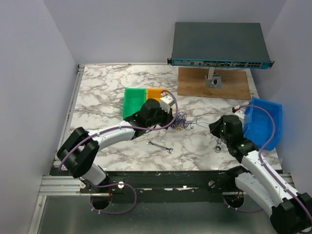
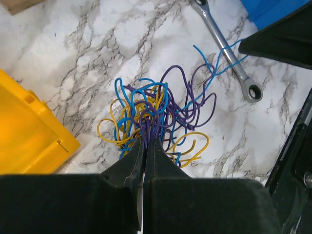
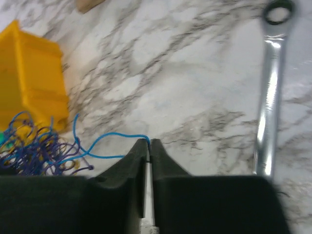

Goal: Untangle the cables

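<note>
Blue, purple and yellow cables (image 2: 156, 112), hair-thin and flexible, hang as one loose knot from the left hand above the white marble-patterned table (image 1: 112, 83), near its middle and just beside the yellow plastic bin (image 2: 29, 141). The left hand (image 2: 146, 145) is pinched narrow on the near side of the knot, with several strands running in between its tips. That grip looks meant to anchor the bunch. The right hand (image 3: 149, 144), on the far side and apart from the knot, is likewise closed to a slit. Two lengths of blue strand (image 3: 119, 134) run from the bunch right to its tips, so it seems to hold them. With the hands opposed like this, drawing the right one away should slide the blue strand free while the left pins the rest. A long steel ratchet wrench (image 3: 269, 97) lies flat on the table just beside the right hand. Whether the strand touches it I cannot tell.
</note>
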You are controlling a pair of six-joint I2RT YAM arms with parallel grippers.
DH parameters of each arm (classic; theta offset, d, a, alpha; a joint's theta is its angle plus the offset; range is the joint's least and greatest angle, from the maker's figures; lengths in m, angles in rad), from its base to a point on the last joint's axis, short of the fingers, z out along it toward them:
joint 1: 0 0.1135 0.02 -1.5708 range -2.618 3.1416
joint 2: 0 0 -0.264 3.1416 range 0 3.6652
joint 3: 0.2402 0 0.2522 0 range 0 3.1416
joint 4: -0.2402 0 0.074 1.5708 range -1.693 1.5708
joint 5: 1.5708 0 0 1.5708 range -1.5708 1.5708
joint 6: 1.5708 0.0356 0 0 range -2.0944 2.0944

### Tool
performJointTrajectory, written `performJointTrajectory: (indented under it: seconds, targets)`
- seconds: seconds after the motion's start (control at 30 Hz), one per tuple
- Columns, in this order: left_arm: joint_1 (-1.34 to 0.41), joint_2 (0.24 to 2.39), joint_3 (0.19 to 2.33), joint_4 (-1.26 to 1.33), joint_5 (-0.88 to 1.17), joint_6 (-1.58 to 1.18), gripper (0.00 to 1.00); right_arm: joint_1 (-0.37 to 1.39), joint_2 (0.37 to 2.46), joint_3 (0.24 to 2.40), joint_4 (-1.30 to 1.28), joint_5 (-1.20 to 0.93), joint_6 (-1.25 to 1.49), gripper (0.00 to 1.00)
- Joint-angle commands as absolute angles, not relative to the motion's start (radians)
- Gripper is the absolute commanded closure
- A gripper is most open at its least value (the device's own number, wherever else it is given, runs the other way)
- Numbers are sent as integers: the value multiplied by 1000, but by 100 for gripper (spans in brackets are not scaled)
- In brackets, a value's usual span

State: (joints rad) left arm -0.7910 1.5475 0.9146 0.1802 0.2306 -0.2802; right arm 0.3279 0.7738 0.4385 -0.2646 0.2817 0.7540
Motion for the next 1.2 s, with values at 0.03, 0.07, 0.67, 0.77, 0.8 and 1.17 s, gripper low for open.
performJointTrajectory:
  seconds: [0.03,0.07,0.67,0.77,0.8,1.17]
  targets:
    - [-777,1456,792,459,319,-313,100,327,741,429,-41,-288,520,49]
    - [-776,1449,778,481,341,-317,100,327,738,412,26,-388,523,26]
    - [-773,1402,707,655,543,-383,100,328,836,403,112,-417,588,88]
    - [-763,1361,696,569,361,-386,100,328,793,417,-105,-6,663,99]
    - [-754,1348,691,533,280,-389,100,328,783,427,-183,178,714,99]
    - [-597,1142,526,429,-103,-549,100,327,707,493,-541,649,1071,99]
